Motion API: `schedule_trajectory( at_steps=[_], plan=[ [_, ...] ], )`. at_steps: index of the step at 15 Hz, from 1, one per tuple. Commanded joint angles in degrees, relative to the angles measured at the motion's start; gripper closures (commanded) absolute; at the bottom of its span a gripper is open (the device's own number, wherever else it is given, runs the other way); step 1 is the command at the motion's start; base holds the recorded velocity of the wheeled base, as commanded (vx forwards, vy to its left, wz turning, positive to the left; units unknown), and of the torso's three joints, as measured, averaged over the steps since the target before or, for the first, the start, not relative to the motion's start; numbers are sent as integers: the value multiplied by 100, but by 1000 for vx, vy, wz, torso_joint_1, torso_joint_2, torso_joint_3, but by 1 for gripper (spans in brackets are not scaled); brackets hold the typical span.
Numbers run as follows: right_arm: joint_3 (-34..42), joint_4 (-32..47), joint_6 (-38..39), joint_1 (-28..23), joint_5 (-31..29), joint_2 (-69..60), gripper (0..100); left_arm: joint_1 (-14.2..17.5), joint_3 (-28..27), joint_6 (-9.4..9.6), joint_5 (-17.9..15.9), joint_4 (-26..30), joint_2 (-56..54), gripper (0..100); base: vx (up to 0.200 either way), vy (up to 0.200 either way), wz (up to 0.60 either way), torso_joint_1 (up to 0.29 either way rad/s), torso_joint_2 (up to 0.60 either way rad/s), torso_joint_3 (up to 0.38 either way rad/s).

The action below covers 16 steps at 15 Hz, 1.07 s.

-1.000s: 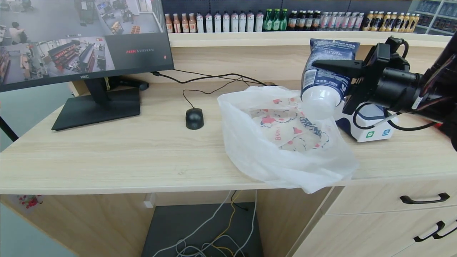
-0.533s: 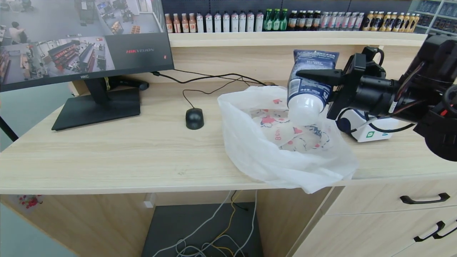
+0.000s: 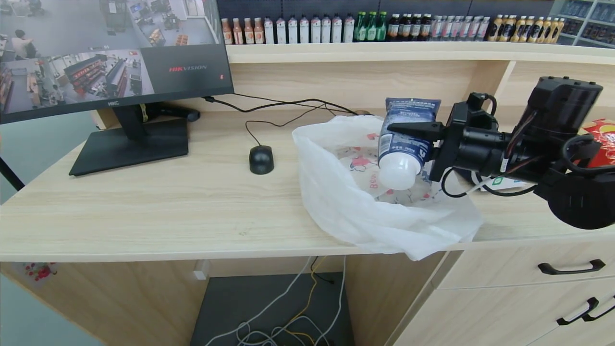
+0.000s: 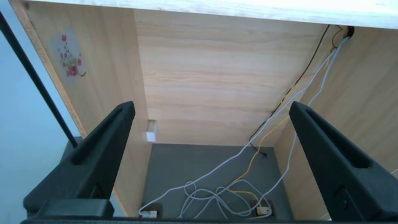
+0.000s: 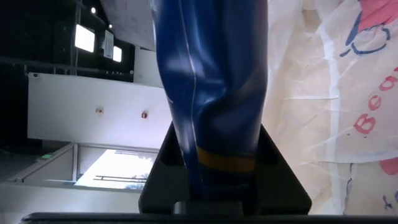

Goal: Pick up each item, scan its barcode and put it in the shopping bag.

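- Straight across the head view: wood counter (image 3: 144, 211), drawers on the robot's right, open kneehole below w/ loose cables (image 4: 214, 198) on its floor.
- Monitor (image 3: 110, 53): back left of counter on a black stand, screen showing cam feeds.
- Row of bottles (image 3: 384, 26): on the shelf behind the counter's raised back ledge.
- Shopping bag (image 3: 346, 202): thin white plastic w/ red and blue cartoon print. Lies at counter's front edge, right of centre, mouth open upward, one corner hanging over the edge.
- R gripper (image 3: 407, 144): held level over the bag's mouth, arm coming in from the right; fingers clamped on the tube's middle.
- L gripper (image 4: 214, 149): low, facing the kneehole; fingers spread wide, nothing btwn them.
- Tube (image 3: 411, 113): dark blue, white cap, hangs cap-down and tilted over the open bag. Can't tell if cap touches the plastic.
- Scanner (image 3: 504, 183): white, on counter behind R arm, mostly hidden.
- Red packet (image 3: 603, 144): far right edge, behind the arm.
- Mouse (image 3: 262, 159): black, wired, btwn monitor stand and bag, apart from both.
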Motion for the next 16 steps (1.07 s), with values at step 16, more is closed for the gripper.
schedule_trajectory(
  at_steps=[16],
  plan=[
    [429,4,-734,47,-17,363,100,-6,0,0,4,0,-2,0,0,0,0,0,0,0]
  ],
)
